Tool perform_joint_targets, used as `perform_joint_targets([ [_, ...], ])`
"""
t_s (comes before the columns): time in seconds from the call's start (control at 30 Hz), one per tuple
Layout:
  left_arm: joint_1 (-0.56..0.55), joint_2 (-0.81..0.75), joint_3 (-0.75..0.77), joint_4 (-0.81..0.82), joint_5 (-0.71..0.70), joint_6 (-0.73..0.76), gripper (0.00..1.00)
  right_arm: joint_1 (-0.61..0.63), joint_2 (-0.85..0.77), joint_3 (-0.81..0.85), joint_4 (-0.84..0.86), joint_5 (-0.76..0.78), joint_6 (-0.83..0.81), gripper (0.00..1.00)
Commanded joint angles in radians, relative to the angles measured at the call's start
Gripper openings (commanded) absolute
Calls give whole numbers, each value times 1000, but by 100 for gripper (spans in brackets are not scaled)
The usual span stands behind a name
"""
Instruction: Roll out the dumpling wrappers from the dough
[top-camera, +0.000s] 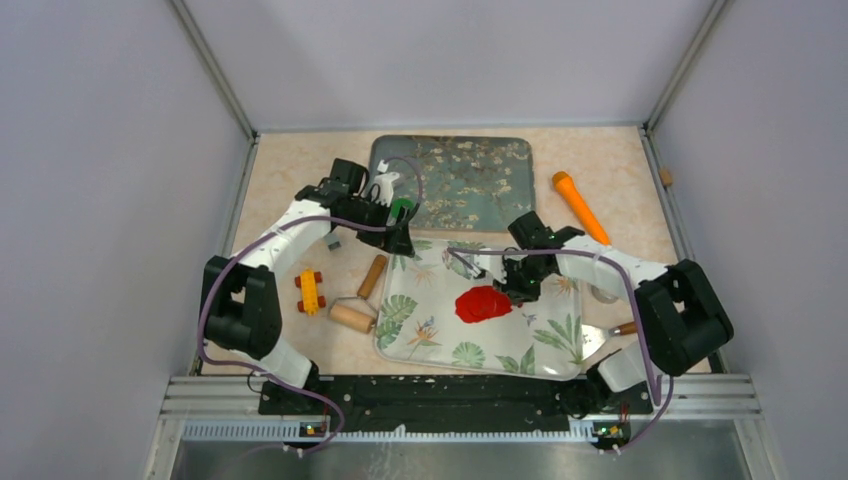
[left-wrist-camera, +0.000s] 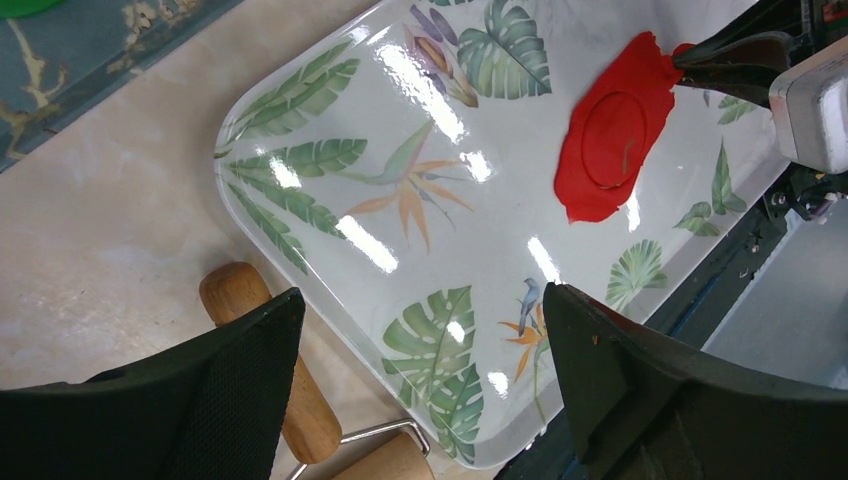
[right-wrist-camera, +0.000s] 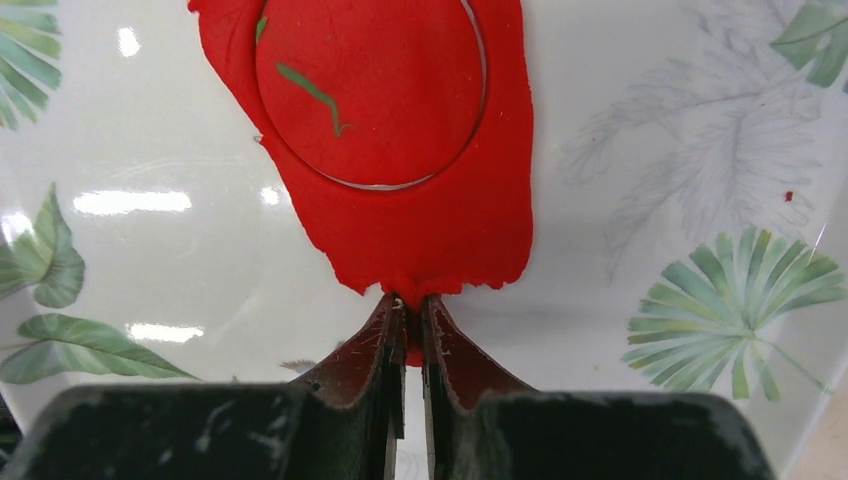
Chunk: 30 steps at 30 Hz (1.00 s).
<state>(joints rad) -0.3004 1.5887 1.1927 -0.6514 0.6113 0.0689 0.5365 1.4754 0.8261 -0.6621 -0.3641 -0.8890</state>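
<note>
Right end effector (right-wrist-camera: 408, 305) clenched on the right edge of the red dough sheet (right-wrist-camera: 440, 220), fingertips pinching its ragged lip. Red wrapper (right-wrist-camera: 370, 95): round disc, cut through but sitting inside the sheet, thin green streak on it. All of that is roughly mid leaf-print tray (top-camera: 540, 345). Rolling pin (top-camera: 352, 316) on the tabletop (top-camera: 290, 180) just left of the tray, yellow-red toy (top-camera: 310, 291) beside it. Left end effector (left-wrist-camera: 425, 300) released, jaws wide, nothing between them, above the tray's far-left corner. Blue blossom tray (top-camera: 470, 175) behind that, orange tool (top-camera: 580, 205) far right.
</note>
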Motion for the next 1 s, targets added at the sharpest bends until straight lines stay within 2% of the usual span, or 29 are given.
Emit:
perform_joint_targets([
  [0.0, 6, -16, -10, 19, 44, -5, 92, 27, 9, 113, -75, -107, 51, 9],
  [0.27, 9, -5, 3, -1, 49, 2, 91, 129, 10, 205, -107, -171, 117, 9],
  [0.6, 10, -12, -34, 16, 110, -25, 92, 173, 40, 358, -99, -245, 189, 9],
  [0.97, 58, -47, -34, -23, 72, -34, 91, 275, 120, 471, -71, -226, 142, 10],
])
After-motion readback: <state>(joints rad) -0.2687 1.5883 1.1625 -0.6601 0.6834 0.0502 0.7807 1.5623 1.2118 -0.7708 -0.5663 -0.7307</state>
